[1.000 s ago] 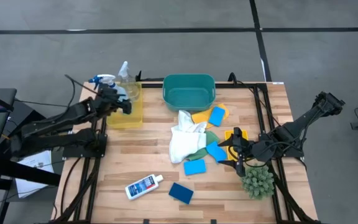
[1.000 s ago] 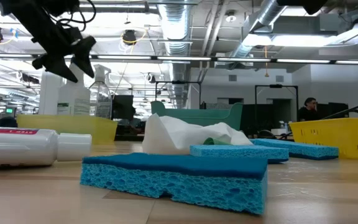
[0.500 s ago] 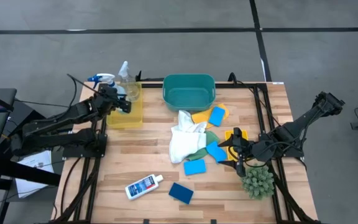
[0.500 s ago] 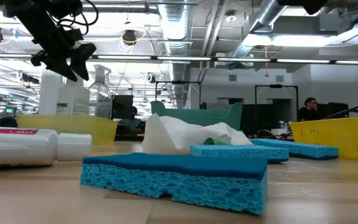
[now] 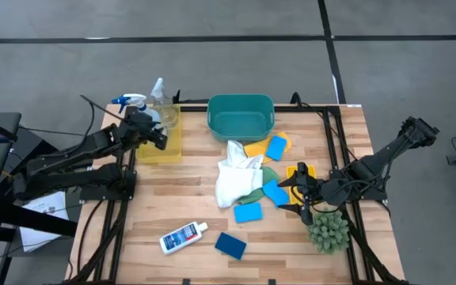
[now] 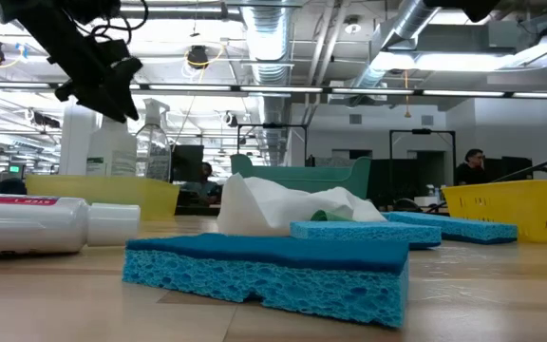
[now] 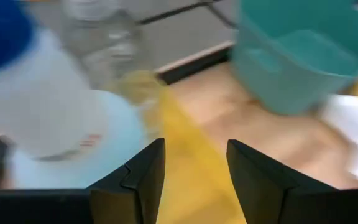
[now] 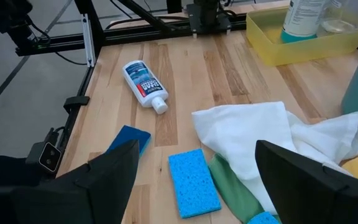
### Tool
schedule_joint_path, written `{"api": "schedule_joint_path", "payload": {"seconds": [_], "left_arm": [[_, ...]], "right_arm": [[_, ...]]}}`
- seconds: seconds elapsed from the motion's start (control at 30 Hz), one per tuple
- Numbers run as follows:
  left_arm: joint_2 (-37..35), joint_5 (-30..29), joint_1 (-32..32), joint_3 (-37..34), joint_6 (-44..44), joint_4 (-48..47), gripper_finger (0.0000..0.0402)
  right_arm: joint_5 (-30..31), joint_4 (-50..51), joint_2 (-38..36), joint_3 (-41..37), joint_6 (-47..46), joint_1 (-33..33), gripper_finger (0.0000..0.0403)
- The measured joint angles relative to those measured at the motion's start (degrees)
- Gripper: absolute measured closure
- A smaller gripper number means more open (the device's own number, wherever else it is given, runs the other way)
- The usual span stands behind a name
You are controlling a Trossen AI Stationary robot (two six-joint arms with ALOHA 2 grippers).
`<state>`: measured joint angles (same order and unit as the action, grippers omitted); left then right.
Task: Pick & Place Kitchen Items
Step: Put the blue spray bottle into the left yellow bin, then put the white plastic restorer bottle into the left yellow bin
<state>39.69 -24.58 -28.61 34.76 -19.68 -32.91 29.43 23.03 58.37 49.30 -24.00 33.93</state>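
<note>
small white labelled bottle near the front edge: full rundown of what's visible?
The small white labelled bottle lies on its side on the bare wooden table, white cap pointing toward the dark-blue sponge, not touching it. Opaque white plastic by its look, blue-and-red label facing up. Neither gripper is near it.

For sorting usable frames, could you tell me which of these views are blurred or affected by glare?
Left wrist view: heavily blurred, spray bottle and teal basin smeared. Low view: bright ceiling lights glare; dark-blue sponge sharp. High and right wrist views: evenly lit, crisp.
</note>
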Motion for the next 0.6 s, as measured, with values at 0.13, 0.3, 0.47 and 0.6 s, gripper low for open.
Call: {"api": "schedule_joint_path", "payload": {"seconds": [0.13, 0.3, 0.47, 0.6], "left_arm": [[-2.65, 11.27, 2.19, 0.0, -0.12, 0.02, 0.0227], [-3.55, 25.91, 7.4, 0.0, -1.48, 2.46, 0.0224], [-0.84, 33.92, 18.45, 0.02, -5.06, 11.85, 0.0225], [2.49, 35.43, 30.22, 0.02, -5.22, 22.11, 0.0225]], "right_arm": [[0.0, 0.03, -0.15, 0.0, 0.0, -0.03, 0.0091], [0.21, 0.01, -1.53, 0.02, 0.04, -0.04, 0.0091], [0.29, -0.09, -2.75, 0.02, 0.46, -0.05, 0.0091], [0.39, -0.05, -2.98, 0.02, 0.6, -0.04, 0.0091]]}}
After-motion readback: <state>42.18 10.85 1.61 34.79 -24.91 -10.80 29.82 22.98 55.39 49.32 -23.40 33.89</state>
